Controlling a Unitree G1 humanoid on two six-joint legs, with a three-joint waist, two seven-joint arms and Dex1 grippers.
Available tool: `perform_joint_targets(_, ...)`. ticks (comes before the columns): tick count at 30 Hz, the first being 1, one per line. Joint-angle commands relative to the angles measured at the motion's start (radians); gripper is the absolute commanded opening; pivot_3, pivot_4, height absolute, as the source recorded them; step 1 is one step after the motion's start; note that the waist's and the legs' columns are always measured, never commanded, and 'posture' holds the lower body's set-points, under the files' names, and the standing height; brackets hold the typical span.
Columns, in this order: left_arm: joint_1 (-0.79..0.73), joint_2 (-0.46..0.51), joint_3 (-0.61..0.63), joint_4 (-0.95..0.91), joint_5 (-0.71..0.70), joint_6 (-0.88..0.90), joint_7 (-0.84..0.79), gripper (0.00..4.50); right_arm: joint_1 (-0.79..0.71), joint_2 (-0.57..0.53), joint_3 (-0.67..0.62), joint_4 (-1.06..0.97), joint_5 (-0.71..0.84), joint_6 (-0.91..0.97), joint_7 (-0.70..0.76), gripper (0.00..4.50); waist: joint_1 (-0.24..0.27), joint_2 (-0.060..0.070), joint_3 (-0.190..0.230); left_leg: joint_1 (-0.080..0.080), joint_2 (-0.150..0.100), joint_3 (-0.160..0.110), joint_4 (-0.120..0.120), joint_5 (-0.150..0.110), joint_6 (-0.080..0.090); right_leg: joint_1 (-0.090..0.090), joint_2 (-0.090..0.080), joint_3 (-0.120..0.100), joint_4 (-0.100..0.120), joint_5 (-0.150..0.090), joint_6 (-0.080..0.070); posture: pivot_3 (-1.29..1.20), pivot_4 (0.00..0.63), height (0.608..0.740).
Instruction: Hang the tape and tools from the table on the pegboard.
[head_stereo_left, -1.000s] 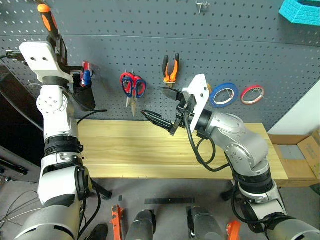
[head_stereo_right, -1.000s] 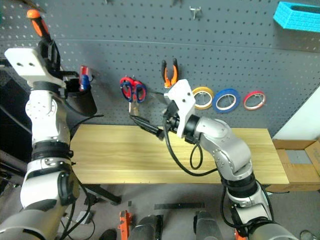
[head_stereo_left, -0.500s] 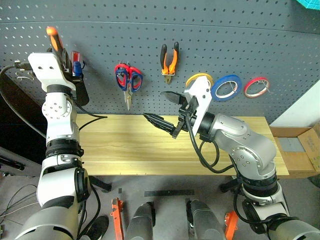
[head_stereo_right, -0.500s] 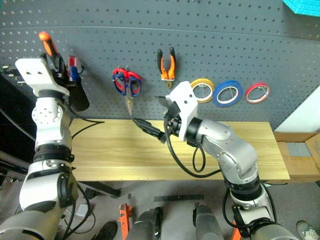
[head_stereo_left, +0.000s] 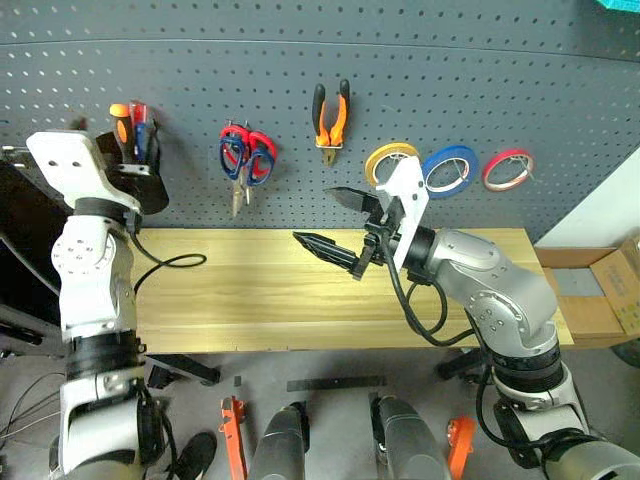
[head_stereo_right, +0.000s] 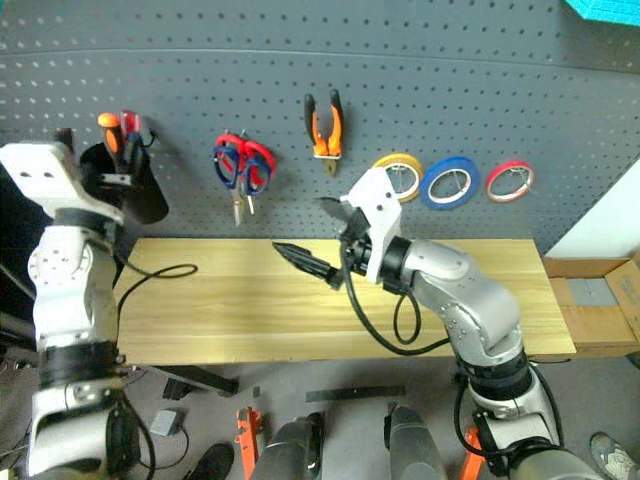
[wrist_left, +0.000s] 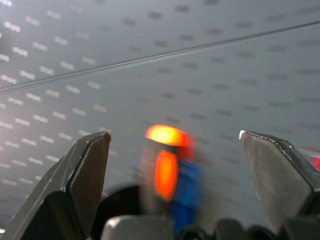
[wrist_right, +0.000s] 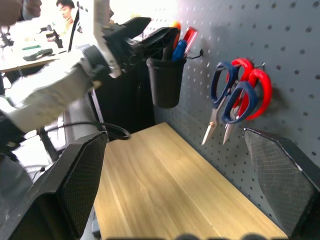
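The pegboard (head_stereo_left: 300, 60) fills the whole back of the scene, and the table (head_stereo_left: 250, 290) runs along its foot with bare wood out to its front and side edges, leaving open room for both arms. A black cable (head_stereo_left: 165, 265) of the left arm loops in the air over the table's left end.

The right gripper (head_stereo_left: 335, 222) hangs above the middle of the table with its two black fingers spread wide and nothing between them; there is free air all around it, and the board is well behind its tips. The left gripper (wrist_left: 175, 150) sits close in front of the black cup (head_stereo_left: 140, 185) hung at the board's left end, its fingers parted wide and empty. The screwdriver (head_stereo_left: 120, 125) stands upright in that cup, orange top up, just ahead of this gripper and apart from its fingers.

Beyond the right gripper and above it hang the pliers (head_stereo_left: 331, 118); to its left, the scissors (head_stereo_left: 243, 160) in red and blue; to its right, the yellow roll (head_stereo_left: 391, 160), then the blue tape (head_stereo_left: 448, 167), then the red roll (head_stereo_left: 505, 168).

The right wrist view adds the cup's hook on the board and people at a bright desk far off; the left wrist view gives the blurred handles between the open fingers
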Motion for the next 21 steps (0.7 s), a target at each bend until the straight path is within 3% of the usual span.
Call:
perform_joint_targets(1,0.044,0.013,-0.033,-0.179,-0.108,0.154,-0.081,4.44,-0.002,-0.016,-0.038,0.028,0.022,-0.067,0.066,4.50,0.005,-0.001,-0.007,0.000,0.000,0.000,0.001,0.000,0.000,0.000,0.000,0.000,0.000,0.000,0.000,-0.05,0.116,0.740)
perform_joint_targets(4,0.149,-0.024,-0.143,-0.302,-0.179,0.272,-0.158,4.44,0.015,-0.017,-0.038,0.102,-0.004,-0.127,0.092,4.50,0.012,0.000,-0.031,0.001,0.000,0.001,0.000,0.000,0.000,0.001,0.001,0.000,-0.001,0.000,0.000,-0.05,0.075,0.740)
perform_joint_targets(7,0.242,-0.087,-0.208,-0.324,-0.127,0.274,-0.142,4.44,0.075,-0.003,-0.062,0.197,-0.037,-0.198,0.075,4.50,0.013,-0.001,-0.067,0.001,-0.001,0.002,-0.001,0.000,-0.001,0.002,0.001,0.001,-0.003,0.000,0.000,-0.06,0.034,0.740)
perform_joint_targets(11,0.338,-0.186,-0.244,-0.257,-0.046,0.225,-0.084,4.44,0.170,0.051,-0.173,0.357,-0.026,-0.287,0.005,4.50,0.017,0.000,-0.106,0.004,-0.004,0.003,-0.001,-0.001,-0.001,0.003,0.004,0.001,-0.002,0.000,-0.002,-0.06,0.000,0.740)
perform_joint_targets(13,0.361,-0.235,-0.261,-0.208,-0.010,0.193,-0.066,4.44,0.191,0.066,-0.230,0.436,-0.027,-0.333,-0.017,4.50,0.018,0.007,-0.114,0.015,-0.003,0.004,-0.001,-0.001,-0.002,0.015,0.005,0.001,-0.004,-0.001,-0.002,-0.06,0.000,0.740)
perform_joint_targets(16,0.386,-0.290,-0.274,-0.134,0.049,0.128,-0.047,4.44,0.225,0.055,-0.245,0.540,-0.096,-0.431,-0.021,4.50,0.011,0.015,-0.129,0.017,0.003,0.006,-0.001,-0.002,-0.004,0.020,0.009,0.000,-0.015,0.002,-0.005,-0.08,0.000,0.740)
perform_joint_targets(21,0.382,-0.282,-0.184,0.054,0.082,0.018,-0.043,4.44,0.261,0.009,-0.233,0.764,-0.212,-0.618,0.008,4.50,-0.001,0.017,-0.152,0.021,0.005,0.006,0.000,-0.001,-0.001,0.024,0.011,0.000,-0.017,0.003,-0.006,-0.07,0.000,0.740)
